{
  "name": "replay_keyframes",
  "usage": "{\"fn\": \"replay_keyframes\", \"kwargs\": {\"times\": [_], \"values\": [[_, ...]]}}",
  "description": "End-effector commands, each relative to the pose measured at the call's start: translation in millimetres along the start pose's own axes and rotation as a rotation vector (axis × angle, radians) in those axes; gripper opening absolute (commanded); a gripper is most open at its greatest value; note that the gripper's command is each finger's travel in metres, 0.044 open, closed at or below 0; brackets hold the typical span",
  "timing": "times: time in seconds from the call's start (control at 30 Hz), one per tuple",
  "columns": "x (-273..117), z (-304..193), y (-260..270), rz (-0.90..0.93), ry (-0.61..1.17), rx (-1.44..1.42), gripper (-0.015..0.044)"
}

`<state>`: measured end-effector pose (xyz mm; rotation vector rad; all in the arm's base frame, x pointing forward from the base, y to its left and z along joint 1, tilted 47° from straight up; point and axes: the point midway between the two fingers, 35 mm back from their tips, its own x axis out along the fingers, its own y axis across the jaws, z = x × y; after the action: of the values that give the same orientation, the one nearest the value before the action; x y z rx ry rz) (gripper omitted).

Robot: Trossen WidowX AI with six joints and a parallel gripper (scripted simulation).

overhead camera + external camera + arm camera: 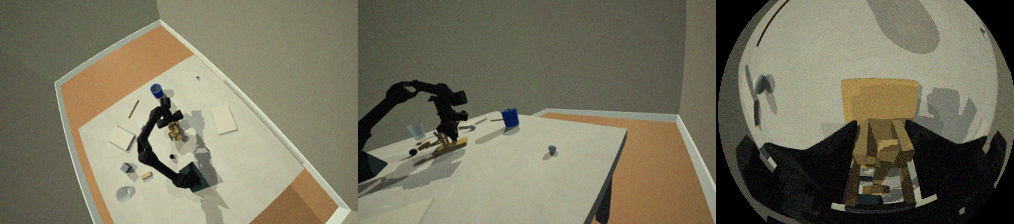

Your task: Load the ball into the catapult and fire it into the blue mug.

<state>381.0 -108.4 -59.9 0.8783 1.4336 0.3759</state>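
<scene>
The wooden catapult [173,133] [449,147] [881,100] stands on the table, its flat base end toward the mug's side. My gripper [171,121] [451,136] [881,124] points down over it, its fingers on both sides of the wooden frame, and looks shut on the catapult. The blue mug [156,91] [510,118] stands upright beyond the catapult. A small black ball [172,156] [412,151] lies on the table on the arm-base side, apart from the catapult. Neither the mug nor that ball can be made out in the wrist view.
A pale round object [141,127] [472,127] [760,83] lies beside the arm. A small grey one [197,77] [552,148] is at the far right. A stick [134,109], pale slabs [121,138] [224,119], a grey block [127,167], a wooden block [146,175] and a clear cup [126,194] lie around.
</scene>
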Motion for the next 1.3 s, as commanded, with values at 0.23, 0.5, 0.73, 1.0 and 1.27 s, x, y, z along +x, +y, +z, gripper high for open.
{"fn": "replay_keyframes", "kwargs": {"times": [0.23, 0.5, 0.73, 1.0, 1.27], "values": [[-25.1, 1.2, -0.6, -0.002, 0.0, 0.0, 0.0032], [-47.8, 0.7, -1.1, -0.001, 0.001, 0.006, 0.0], [-37.0, 1.3, -1.3, 0.0, 0.001, 0.007, 0.0], [-23.8, 1.5, -1.4, 0.0, 0.002, 0.008, 0.0], [-10.8, 1.2, -1.4, 0.002, 0.002, 0.01, 0.0]]}}
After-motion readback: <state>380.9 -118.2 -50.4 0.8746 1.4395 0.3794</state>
